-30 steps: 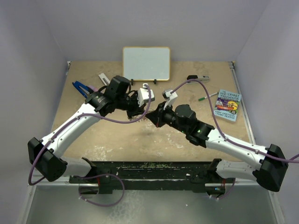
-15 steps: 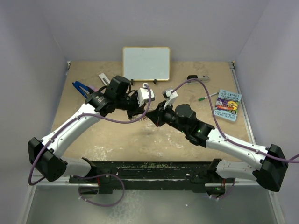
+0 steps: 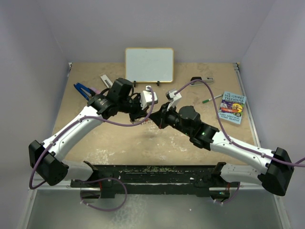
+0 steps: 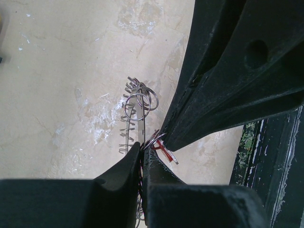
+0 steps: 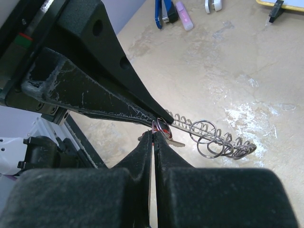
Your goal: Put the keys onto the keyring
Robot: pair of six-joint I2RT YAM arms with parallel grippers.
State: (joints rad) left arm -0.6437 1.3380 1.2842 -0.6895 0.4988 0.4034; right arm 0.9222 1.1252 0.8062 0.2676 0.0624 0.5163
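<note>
My left gripper (image 4: 141, 151) is shut on the keyring (image 4: 137, 111), a flat grey metal ring seen edge-on with a fringe of small clips and loose wire rings. It holds the keyring above the table. My right gripper (image 5: 153, 134) is shut on the key (image 5: 175, 141) by its red head and small split ring, with the silver blade sticking out. The key (image 4: 166, 153) touches the keyring's rim right at my left fingertips. In the top view both grippers, the left (image 3: 141, 114) and the right (image 3: 155, 118), meet tip to tip over mid-table. The keyring (image 5: 213, 140) juts right in the right wrist view.
A whiteboard (image 3: 149, 65) stands at the back. A book (image 3: 232, 108) and a green-tipped pen (image 3: 209, 99) lie at the right. A blue tool (image 3: 82, 89) and small items lie at the back left. A black rail (image 3: 152, 174) runs along the near edge.
Nothing has visibly moved.
</note>
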